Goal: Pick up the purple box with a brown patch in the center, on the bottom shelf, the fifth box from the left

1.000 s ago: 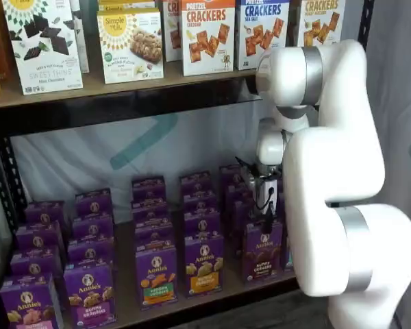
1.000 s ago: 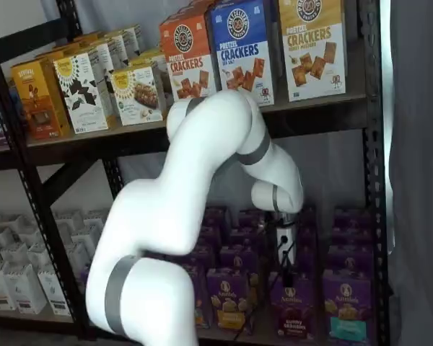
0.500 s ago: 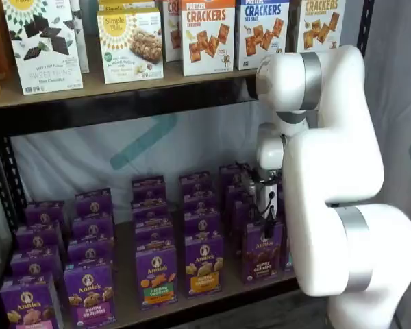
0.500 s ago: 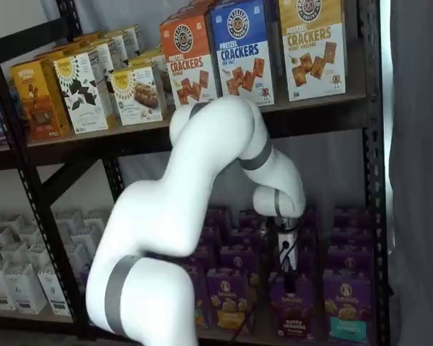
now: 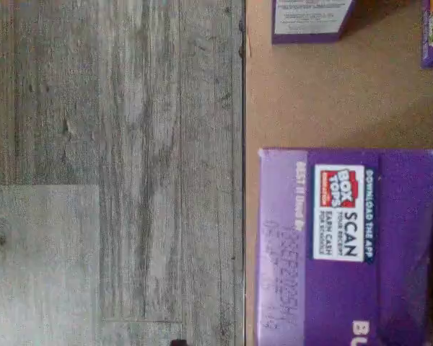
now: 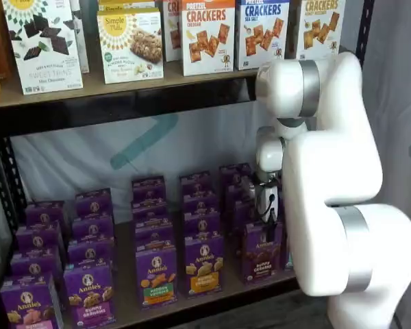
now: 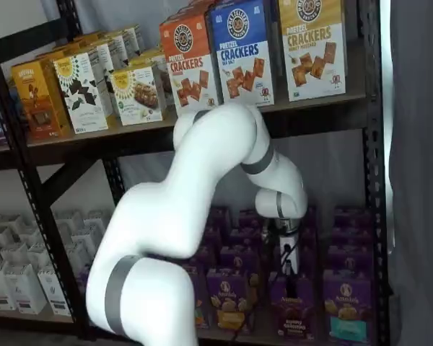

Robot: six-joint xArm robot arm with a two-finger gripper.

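- Wrist view looks down on the purple box (image 5: 346, 245) top, at the bottom shelf (image 5: 325, 94) front edge
- Tool (image 6: 270, 218) hangs just in front of that box; whether its fingers are apart cannot be told

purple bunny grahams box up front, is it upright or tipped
Upright: the purple box stands on the bottom shelf, front facing out, directly behind the gripper.

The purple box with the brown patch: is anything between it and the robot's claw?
Nothing. In a shelf view the gripper hangs just in front of the purple box, with no other thing between them. Whether it touches the box is unclear.
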